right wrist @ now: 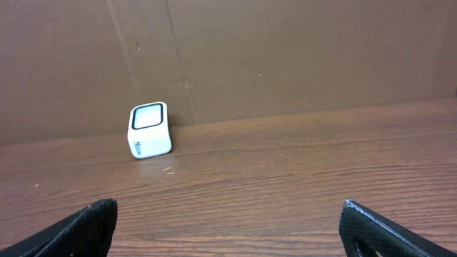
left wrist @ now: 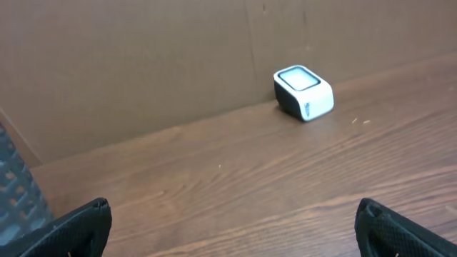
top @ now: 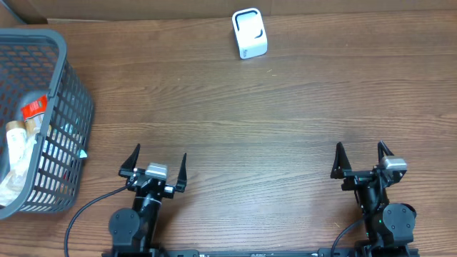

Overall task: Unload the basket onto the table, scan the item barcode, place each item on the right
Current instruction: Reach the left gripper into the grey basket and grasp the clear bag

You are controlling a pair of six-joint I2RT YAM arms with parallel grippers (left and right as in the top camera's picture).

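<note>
At 6 o'clock the left gripper [top: 161, 150] and right gripper [top: 360, 143] have their jaws wide apart, holding nothing. Judgement: the task has not begun, as no item is picked. At 9 o'clock, pale crinkled packets [top: 21, 143], one red-labelled, lie inside the grey plastic mesh basket [top: 71, 100]; the next move calls for the left arm to reach in. At 12 o'clock stands the small white box scanner [top: 250, 33]. No writing is legible.
</note>
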